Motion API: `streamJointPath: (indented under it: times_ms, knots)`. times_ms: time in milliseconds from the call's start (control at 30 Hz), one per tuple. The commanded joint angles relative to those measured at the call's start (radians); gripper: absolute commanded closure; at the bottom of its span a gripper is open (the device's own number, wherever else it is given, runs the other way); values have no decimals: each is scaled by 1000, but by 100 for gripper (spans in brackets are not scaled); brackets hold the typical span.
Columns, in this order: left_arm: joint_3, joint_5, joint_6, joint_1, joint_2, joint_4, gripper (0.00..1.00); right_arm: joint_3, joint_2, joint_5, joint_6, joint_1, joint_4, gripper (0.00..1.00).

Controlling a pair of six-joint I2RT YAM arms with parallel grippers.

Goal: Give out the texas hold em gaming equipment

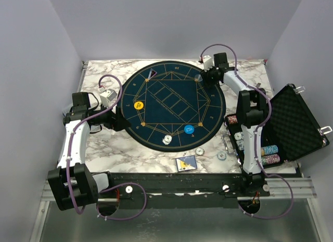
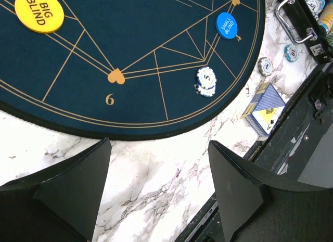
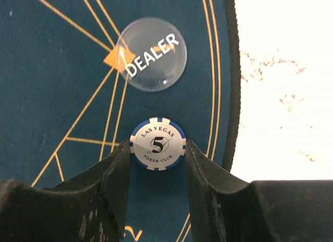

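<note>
Mat point(image 1: 171, 96) laid centrally on the table point(image 1: 119, 153). Set on it: Big Blind disc point(image 1: 138, 104), left; Small Blind disc point(image 1: 189, 129), near right, chip stack point(image 1: 167, 139) beside it; Dealer disc point(image 1: 198, 75), far right, single chip point(image 3: 157, 140) held beside it by right tool point(image 3: 156, 146). Card deck point(image 1: 186, 163) laid before the mat; case point(image 1: 294, 122), right.

From above, the right tool point(image 1: 202, 76) hides the poker chip point(image 3: 157, 144) pinched between its fingers. The loose chips point(image 1: 221, 155) on the tabletop point(image 1: 130, 156) are too small to read. At the left wrist, the picture's top edge clips the yellow disc point(image 2: 39, 11), and the black case point(image 2: 299, 5) runs off the corner.
</note>
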Motion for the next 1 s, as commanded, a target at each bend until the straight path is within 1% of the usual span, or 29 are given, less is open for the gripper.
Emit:
streamJointPath:
  times_ms: [0,67,100,133,167,200,233,400,500,567,667,800,967]
  knots:
    - [21,29,5,7,9,-4,22,60,45,20,14,-1,38,63]
    - [22,32,6,7,11,-5,22,79,53,22,16,0,30,58]
    - [23,29,5,7,13,-6,22,90,58,22,18,0,21,54]
    - [23,29,4,7,12,-5,22,103,62,21,18,0,7,48]
    - [25,30,4,7,11,-6,22,107,62,19,19,0,-1,39]
    - [24,31,4,7,10,-7,22,105,55,17,21,0,-8,34]
    - [26,33,4,7,9,-7,22,102,42,10,22,0,-16,31]
    - [26,37,4,7,8,-7,22,45,-86,-64,35,1,-42,28]
    - [28,39,4,8,8,-9,22,5,-178,-171,24,14,-114,28]
    - [26,40,3,8,3,-9,22,-67,-250,-206,0,46,-139,28]
    - [22,42,1,7,-6,-10,22,-209,-361,-252,-28,117,-160,28]
    - [15,42,3,8,-13,-12,22,-373,-470,-300,-48,234,-177,28]
    - [15,49,3,7,-14,-15,22,-550,-553,-273,-101,422,-152,28]
